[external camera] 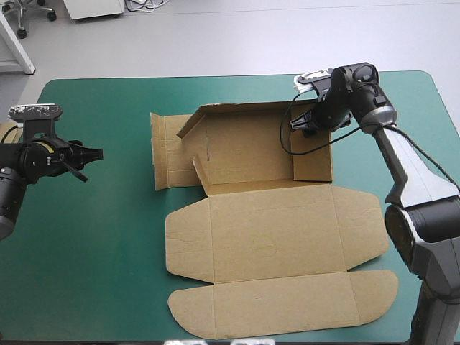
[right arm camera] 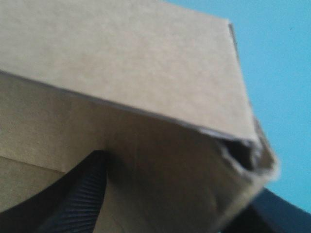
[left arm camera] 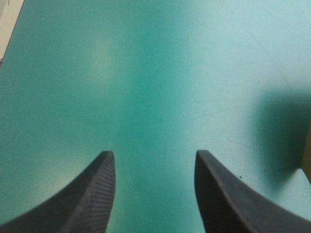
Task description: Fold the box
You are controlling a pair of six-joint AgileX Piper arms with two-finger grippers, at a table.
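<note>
Half-raised brown cardboard box (external camera: 266, 215) sits mid-table. Right gripper (external camera: 302, 123) gapes, straddling the wall at its 1 o'clock corner. Left gripper (external camera: 92, 164) is part open, idle at 9 o'clock. Risk: the unclamped wall springs back flat.

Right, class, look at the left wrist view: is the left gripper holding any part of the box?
No: the left gripper stands open over the bare teal-green cover, with nothing held in it.
</note>
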